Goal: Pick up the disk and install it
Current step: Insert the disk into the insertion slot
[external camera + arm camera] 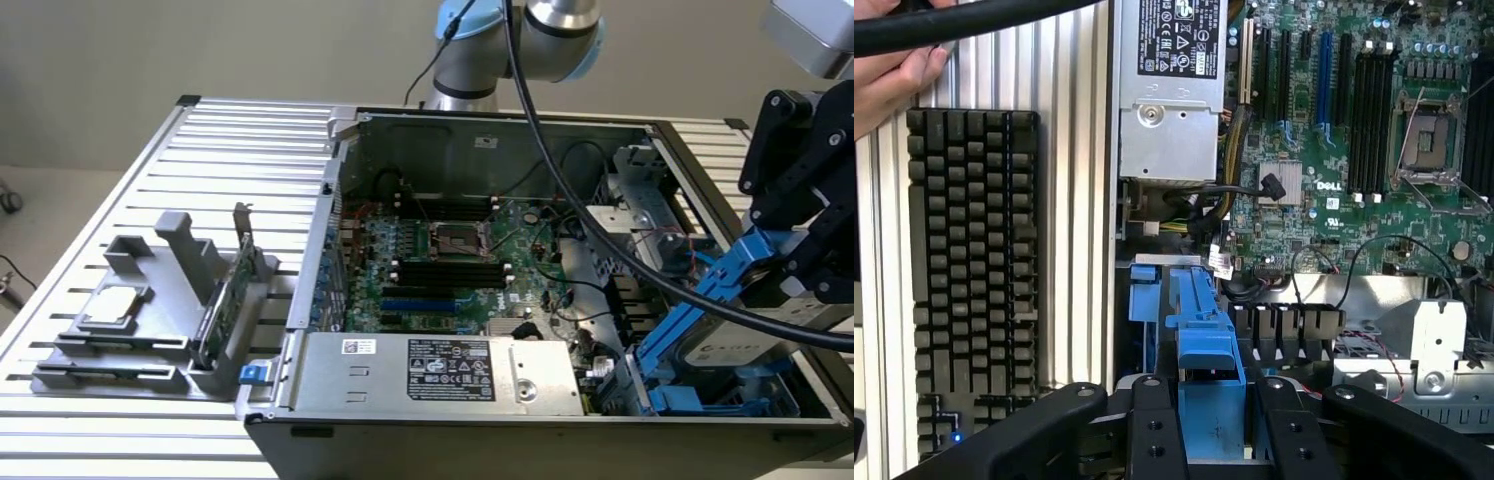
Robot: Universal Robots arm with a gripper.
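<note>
Slatted metal bench (80, 200) carrying everything. Grey fixture (160, 300) sitting at exterior view's left, open computer case (334, 200) standing in middle. At exterior view's right, fingers (1149, 430) clamping disk (747, 345) by blue carrier, holding it tilted over case's near corner. Risk: tilted disk jamming on bay edge, or snagging loose wires lying beside it. Bay slot hiding under disk, getting cut by frame edge; finger contact points hard to make out.
</note>
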